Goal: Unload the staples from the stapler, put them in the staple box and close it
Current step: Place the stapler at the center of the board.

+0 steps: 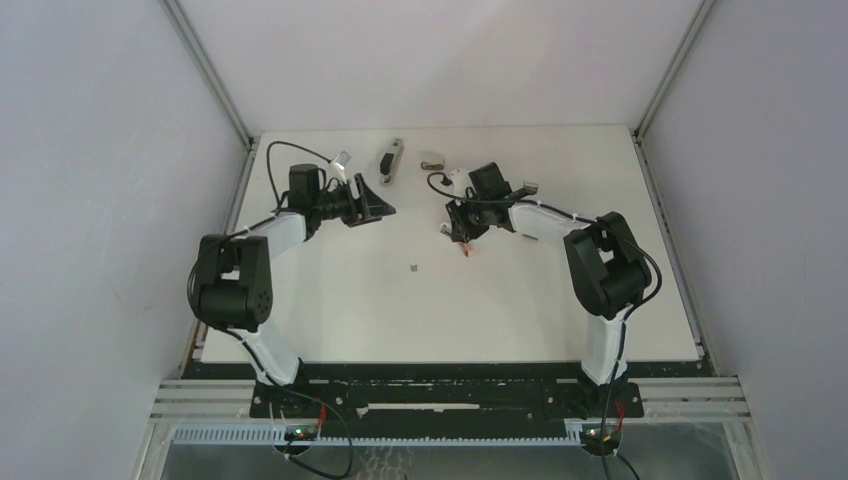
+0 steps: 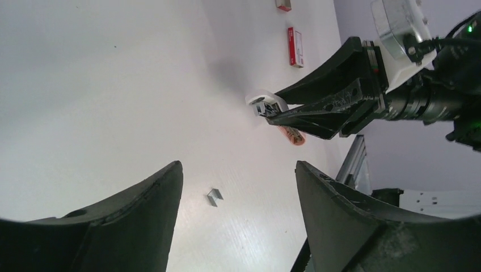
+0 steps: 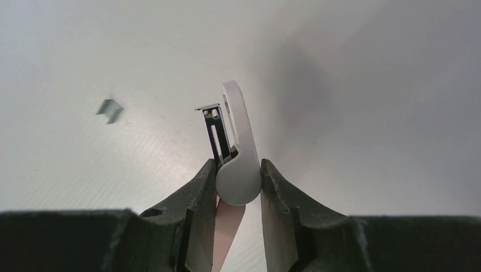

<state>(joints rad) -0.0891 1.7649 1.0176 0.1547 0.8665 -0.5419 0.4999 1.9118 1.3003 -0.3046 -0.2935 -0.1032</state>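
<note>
Left pincer (image 2: 238,170) gapes empty, right pincer (image 3: 238,165) clamps a stapler (white, pink); white table (image 1: 330,300), grey walls (image 1: 100,150).

- Left arm (image 1: 235,275) rises from its base, elbow folded high, forearm reaching away and inward
- Left end effector (image 1: 378,207) is spread wide, its dark fingers (image 2: 142,198) gripping nothing
- Right arm (image 1: 600,260) mirrors that fold, forearm stretched leftward toward the middle
- Right end effector (image 1: 460,232) tips downward, jaws closed on a small white-and-pink stapler
- The two end effectors face each other across a gap, not touching
</note>
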